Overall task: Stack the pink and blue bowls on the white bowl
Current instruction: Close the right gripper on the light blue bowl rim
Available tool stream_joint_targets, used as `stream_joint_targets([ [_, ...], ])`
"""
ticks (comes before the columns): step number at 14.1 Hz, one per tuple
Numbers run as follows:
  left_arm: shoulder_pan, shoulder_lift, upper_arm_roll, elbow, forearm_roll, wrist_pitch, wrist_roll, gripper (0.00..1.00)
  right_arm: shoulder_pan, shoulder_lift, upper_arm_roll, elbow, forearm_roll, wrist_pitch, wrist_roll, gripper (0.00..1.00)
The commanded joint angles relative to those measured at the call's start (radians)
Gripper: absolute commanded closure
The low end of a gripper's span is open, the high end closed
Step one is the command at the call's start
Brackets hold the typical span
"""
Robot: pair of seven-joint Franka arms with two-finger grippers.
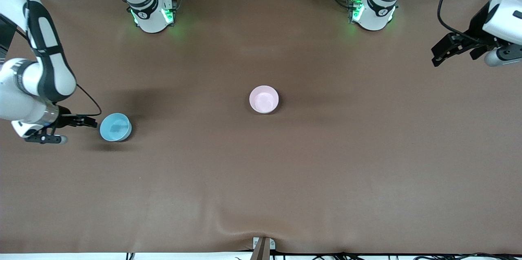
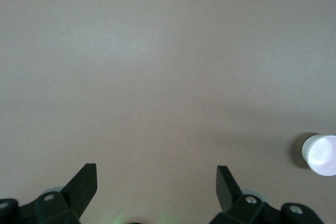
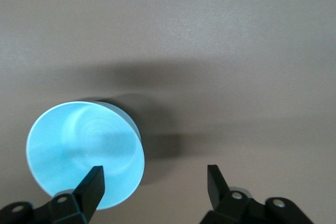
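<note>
A: Blue bowl [image 1: 116,127]: a small, round, glossy sky-blue bowl, upright on the brown table [image 1: 261,170] toward the right arm's end. The pink bowl [image 1: 264,99] sits upright near the table's middle, well apart from it and a little farther from the front camera. No separate white bowl can be made out; in the left wrist view one pale bowl [image 2: 321,154] shows, and whether it is pink or white is hard to tell there.

B: Where are the grippers?

A: The right gripper [image 1: 87,121] is low, just beside the blue bowl's rim; its fingers are spread wide with nothing between them. In the right wrist view one finger [image 3: 92,184] overlaps the bowl's edge [image 3: 84,153]. The left gripper [image 1: 444,52] hangs over bare table at the left arm's end, fingers apart and empty, moving.

B: How would the bowl handle?

A: It looks stiff, light and slick, probably hard plastic or glazed ware. A pinch across the thin rim, one finger inside and one outside the wall, seems the surest hold. The glossy wall could slip or the bowl could tip, so a firm, level grip seems wise.
</note>
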Motion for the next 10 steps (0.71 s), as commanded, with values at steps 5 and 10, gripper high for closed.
stream_joint_targets([
  [5, -0.016, -0.08, 0.054, -0.094, -0.03, 0.011, 0.07, 0.0, 0.007, 0.041, 0.012, -0.065, 0.021, 0.142, -0.022, 0.58],
  [10, -0.027, -0.112, 0.053, -0.11, -0.051, 0.017, 0.071, 0.0, 0.013, 0.041, 0.013, -0.063, 0.021, 0.139, -0.017, 1.0],
])
